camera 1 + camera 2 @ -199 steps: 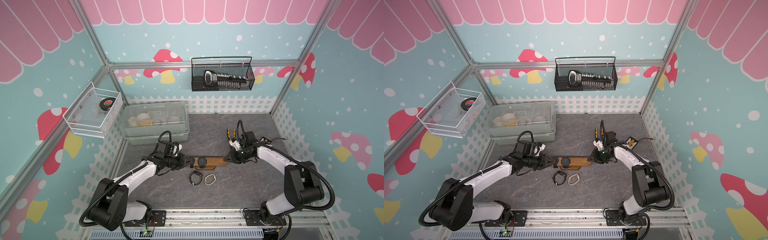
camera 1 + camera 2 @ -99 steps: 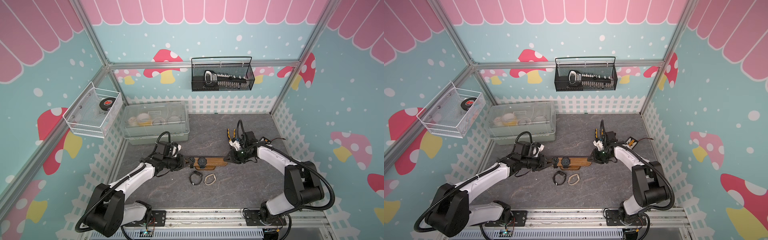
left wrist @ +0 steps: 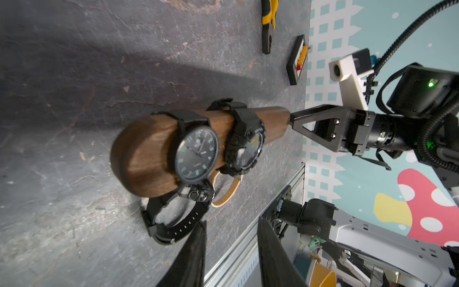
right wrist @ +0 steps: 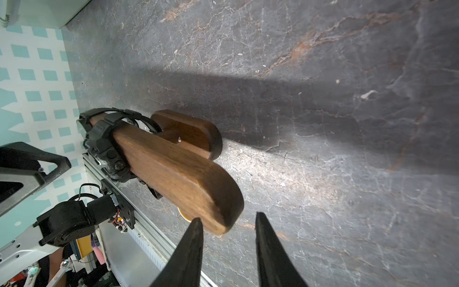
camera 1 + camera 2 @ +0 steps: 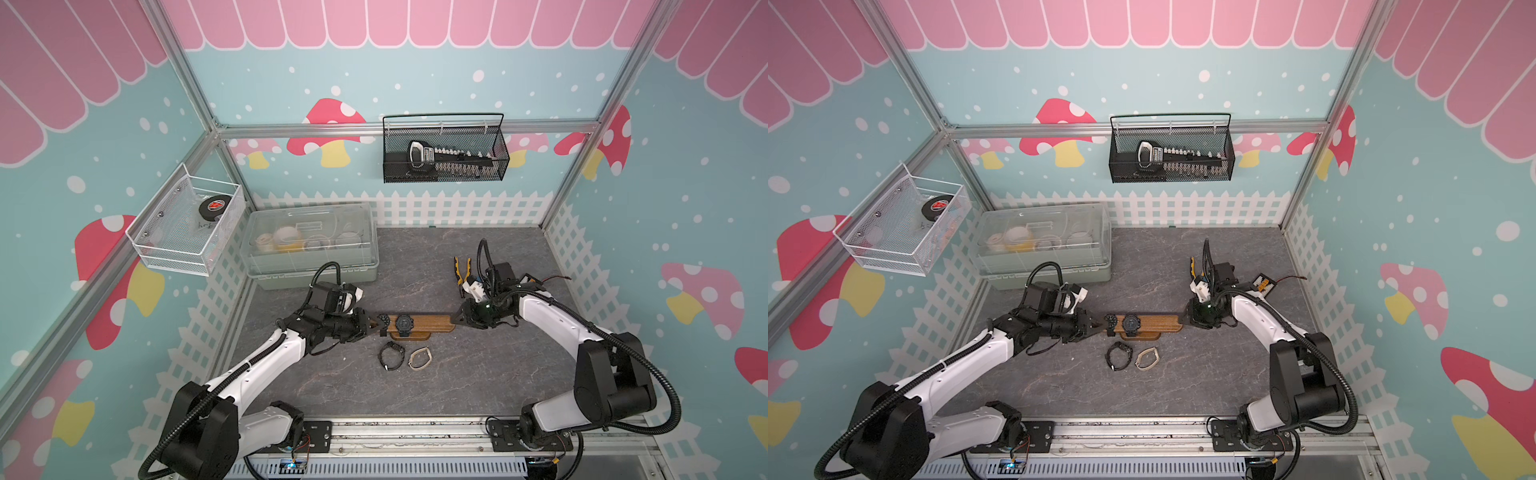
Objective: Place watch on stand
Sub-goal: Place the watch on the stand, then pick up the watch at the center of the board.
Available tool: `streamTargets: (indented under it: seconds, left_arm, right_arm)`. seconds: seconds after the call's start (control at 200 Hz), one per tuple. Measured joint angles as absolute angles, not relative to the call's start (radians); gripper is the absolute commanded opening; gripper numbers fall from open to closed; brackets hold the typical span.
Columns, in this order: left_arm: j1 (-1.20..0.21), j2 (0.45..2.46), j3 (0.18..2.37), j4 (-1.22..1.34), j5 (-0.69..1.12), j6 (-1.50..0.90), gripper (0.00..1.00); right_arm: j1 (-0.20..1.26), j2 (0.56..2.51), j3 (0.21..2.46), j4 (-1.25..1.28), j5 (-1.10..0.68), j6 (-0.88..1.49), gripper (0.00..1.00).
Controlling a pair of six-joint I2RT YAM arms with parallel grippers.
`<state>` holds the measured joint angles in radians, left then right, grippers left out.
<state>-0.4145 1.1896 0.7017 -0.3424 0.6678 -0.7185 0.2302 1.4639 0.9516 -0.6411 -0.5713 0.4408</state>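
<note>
Status: placement looks basically done for one watch. The dial watch [image 3: 196, 154] sits on the stand [image 5: 432, 322] with its strap looped around the bar, close to the bar's rounded end on the left arm's side. It shows in both top views, e.g. [image 5: 384, 320]. A chunky black watch [image 3: 244, 149] is strapped on just beside it, further toward the bar's middle. The rest of the bar toward the right arm is bare.

Not on the stand: a loose black watch [image 5: 391, 356] and a tan band [image 5: 419, 358], side by side on the table [image 5: 478, 374], just in front of the stand base. If the task covers those, they're what's left. Otherwise the only remaining step is likely backing both arms off.

Tools:
- Left gripper [image 3: 231, 221]: jaws apart, nothing between them. It sits just off the bar's end, level with it, with the dial watch right ahead of the tips and not touching them.
- Right gripper [image 4: 228, 216]: jaws apart at the opposite end of the bar. One fingertip overlaps the bar's end and the other shows a gap, so no clamp is visible. In the left wrist view its tip looks to be touching the wood. It is well apart from both mounted watches.

The stand itself is upright, with its base flat on the table.
</note>
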Motion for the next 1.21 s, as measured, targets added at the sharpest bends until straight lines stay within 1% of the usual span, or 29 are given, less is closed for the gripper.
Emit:
streamTargets:
  seconds: [0.155,0.325,0.55,0.68,0.795,0.936,1.206]
  left_arm:
    - [-0.529,1.179,0.745,-0.408,0.611,-0.706,0.37]
    - [-0.645,1.138,0.757,-0.480,0.493,-0.703,0.36]
    - [-0.786,1.129,0.751,-0.524,0.338,-0.707,0.36]
    - [-0.875,1.178,0.753,-0.535,0.255,-0.707,0.34]
    - [-0.942,1.282,0.773,-0.547,0.191,-0.702,0.31]
    - [-0.991,1.388,0.817,-0.573,0.122,-0.692,0.27]
    - [-0.997,1.497,0.897,-0.587,0.037,-0.649,0.23]
  right_arm:
    - [0.230,1.409,0.947,-0.654,-0.555,0.442,0.35]
    - [0.239,1.293,0.908,-0.669,-0.493,0.450,0.34]
    - [0.304,1.170,0.888,-0.728,-0.391,0.450,0.34]
    - [0.337,1.162,0.887,-0.745,-0.363,0.449,0.34]
    - [0.347,1.162,0.884,-0.752,-0.351,0.448,0.35]
    - [0.348,1.161,0.880,-0.755,-0.342,0.444,0.34]
    - [0.348,1.158,0.867,-0.756,-0.337,0.441,0.34]
